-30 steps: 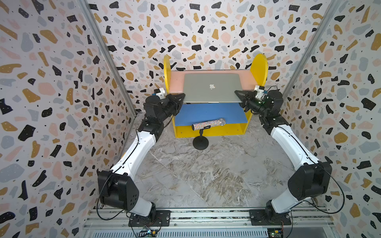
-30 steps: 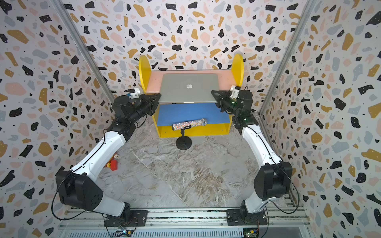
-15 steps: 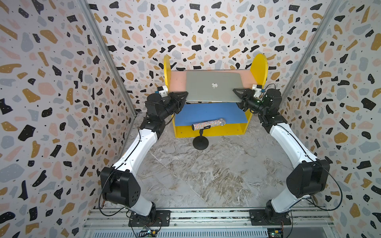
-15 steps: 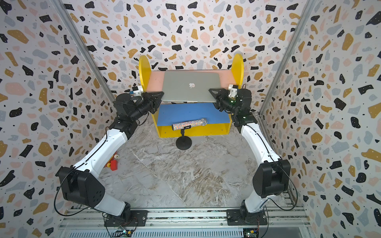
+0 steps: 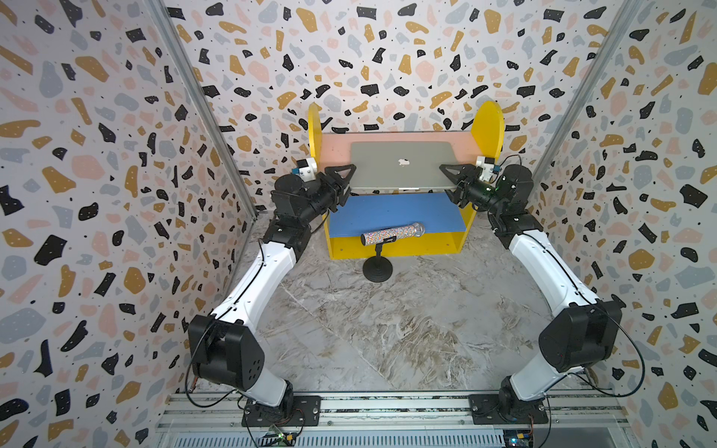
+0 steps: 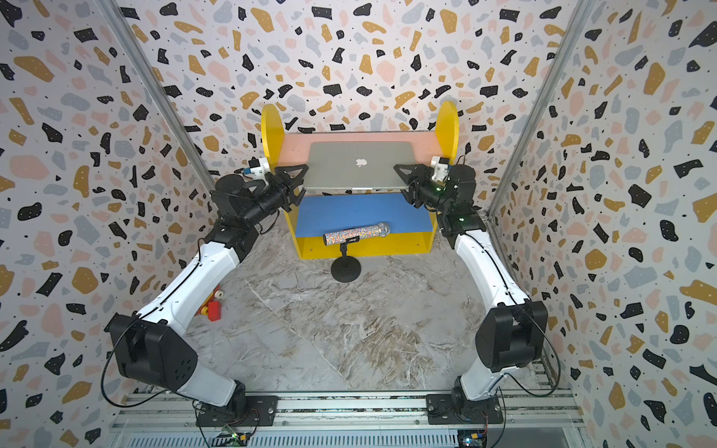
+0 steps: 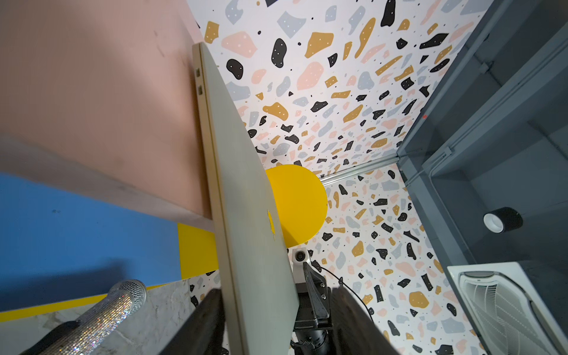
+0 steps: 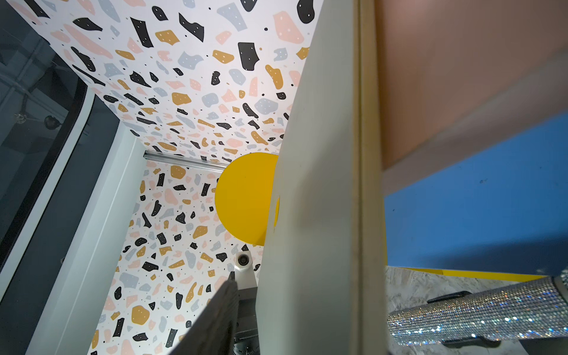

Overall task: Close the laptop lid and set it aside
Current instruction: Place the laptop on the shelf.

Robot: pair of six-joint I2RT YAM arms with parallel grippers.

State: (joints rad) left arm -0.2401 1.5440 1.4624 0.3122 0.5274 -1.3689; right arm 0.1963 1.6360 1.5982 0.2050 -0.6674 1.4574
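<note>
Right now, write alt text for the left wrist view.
A closed silver laptop, seen edge-on, lies on a pink shelf with its near end between the left gripper's open black jaws. A glittery microphone, a blue shelf and terrazzo walls surround it.

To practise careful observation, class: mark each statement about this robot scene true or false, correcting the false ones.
1. The laptop lid is shut. True.
2. The left gripper and right gripper flank the laptop, jaws open. True.
3. The laptop lies on the blue shelf. False: it lies on the pink top shelf, above the blue shelf.
4. The microphone rests on the laptop. False: the microphone sits on its stand, in front of the shelf unit.
</note>
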